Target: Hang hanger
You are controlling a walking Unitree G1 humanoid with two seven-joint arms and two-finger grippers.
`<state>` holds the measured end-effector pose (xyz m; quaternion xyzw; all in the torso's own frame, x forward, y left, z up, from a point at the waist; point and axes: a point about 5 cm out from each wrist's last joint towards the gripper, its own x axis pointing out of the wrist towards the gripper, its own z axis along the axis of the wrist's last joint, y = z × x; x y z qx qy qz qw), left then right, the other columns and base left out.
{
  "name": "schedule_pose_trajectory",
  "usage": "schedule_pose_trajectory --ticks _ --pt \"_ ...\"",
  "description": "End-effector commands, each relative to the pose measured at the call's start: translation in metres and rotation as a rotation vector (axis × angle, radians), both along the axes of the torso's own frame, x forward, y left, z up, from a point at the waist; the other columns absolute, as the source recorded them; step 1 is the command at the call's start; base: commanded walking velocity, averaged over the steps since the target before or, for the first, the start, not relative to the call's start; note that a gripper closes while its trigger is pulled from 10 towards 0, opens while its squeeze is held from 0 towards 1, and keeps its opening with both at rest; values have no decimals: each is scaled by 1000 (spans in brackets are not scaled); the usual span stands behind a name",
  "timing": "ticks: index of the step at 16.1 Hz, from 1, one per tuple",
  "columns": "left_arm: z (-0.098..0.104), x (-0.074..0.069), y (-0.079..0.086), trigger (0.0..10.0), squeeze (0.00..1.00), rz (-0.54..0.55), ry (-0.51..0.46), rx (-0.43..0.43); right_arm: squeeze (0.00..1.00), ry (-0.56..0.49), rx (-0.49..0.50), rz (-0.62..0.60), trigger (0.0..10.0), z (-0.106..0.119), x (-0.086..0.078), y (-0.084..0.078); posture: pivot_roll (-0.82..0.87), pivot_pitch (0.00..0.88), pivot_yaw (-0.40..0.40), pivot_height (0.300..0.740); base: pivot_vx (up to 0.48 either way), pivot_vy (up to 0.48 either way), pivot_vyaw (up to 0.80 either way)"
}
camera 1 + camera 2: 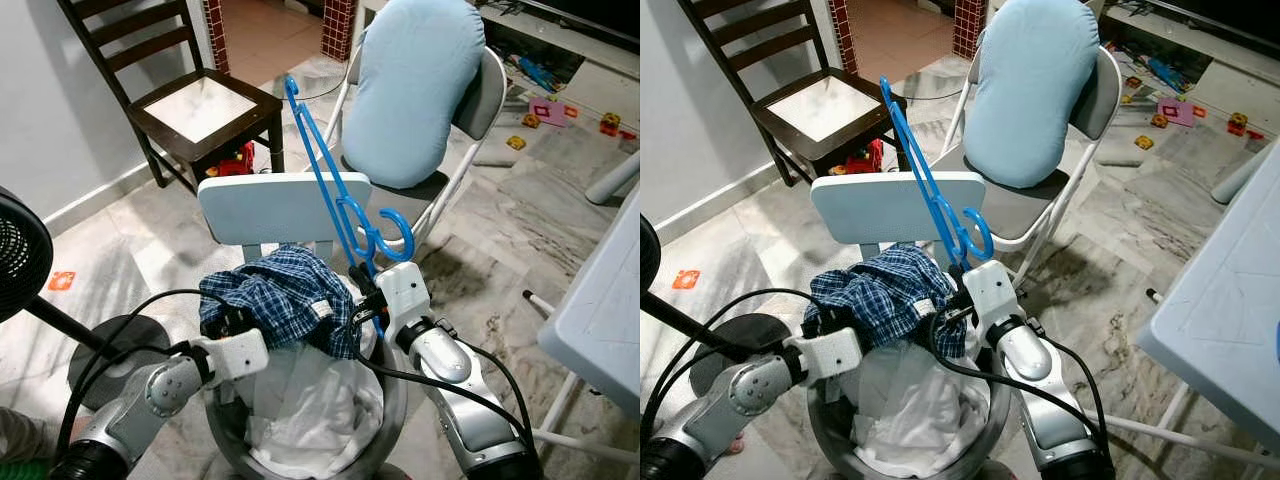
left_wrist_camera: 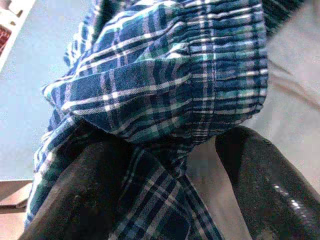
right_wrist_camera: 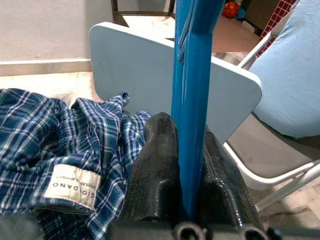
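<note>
A blue plastic hanger (image 1: pixel 320 165) stands up from my right gripper (image 1: pixel 368 290), leaning toward the far left, with its hook (image 1: pixel 397 235) curling out to the right just above the fingers. In the right wrist view the hanger (image 3: pixel 190 95) runs between the black fingers (image 3: pixel 156 160), which are shut on it. My left gripper (image 1: pixel 235 322) is low on the left, open around a bunched blue plaid shirt (image 1: pixel 285 295) that drapes over a bin. The plaid cloth (image 2: pixel 170 95) lies between the two fingers (image 2: pixel 260 185) in the left wrist view.
A metal bin (image 1: pixel 397 395) holds white laundry (image 1: pixel 320 410) right below both grippers. Behind it stands a small white chair back (image 1: pixel 280 205), then a folding chair with a pale blue cushion (image 1: pixel 415 85) and a dark wooden chair (image 1: pixel 205 105). A white table (image 1: pixel 600 310) is at the right, a fan (image 1: pixel 15 250) at the left.
</note>
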<state>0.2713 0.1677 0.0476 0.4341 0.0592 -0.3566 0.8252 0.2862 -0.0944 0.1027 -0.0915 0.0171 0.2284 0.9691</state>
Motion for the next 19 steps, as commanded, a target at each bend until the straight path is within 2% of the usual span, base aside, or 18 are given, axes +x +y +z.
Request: schedule_pose_trajectory --ticks 1,5,6,8,13,14,16,18,19 --pt "0 2 3 0 0 35 1 -23 0 3 -3 -12 10000 -2 -2 -3 0 163 -50 740 0 0 0" --pt "10 11 -1 0 0 74 -34 -120 0 2 -7 -17 10000 -3 -2 -4 -2 165 -49 740 0 0 0" --pt "15 14 -2 0 0 91 -42 -168 0 0 -7 -19 10000 -2 -2 -4 -5 162 -49 740 0 0 0" --pt "18 16 -4 0 0 92 -47 -192 0 -2 -7 -21 10000 -2 -1 -4 -6 160 -49 740 0 0 0" --pt "21 15 -16 0 0 73 -26 -267 0 -11 -6 -31 10000 0 0 -6 -8 155 -47 740 0 0 0" --pt "25 14 -24 0 0 49 -12 -301 0 -13 -5 -39 10000 0 1 -7 -7 153 -46 740 0 0 0" --pt "29 15 -30 0 0 34 -5 -330 0 -13 -4 -40 10000 0 1 -7 -7 153 -46 740 0 0 0" --pt "43 15 -46 0 0 7 38 -440 0 -14 -3 -41 10000 -1 1 -7 -5 153 -47 740 0 0 0" --pt "55 15 -59 0 0 -10 66 -538 0 -14 -3 -41 10000 -1 1 -6 -5 153 -47 740 0 0 0"
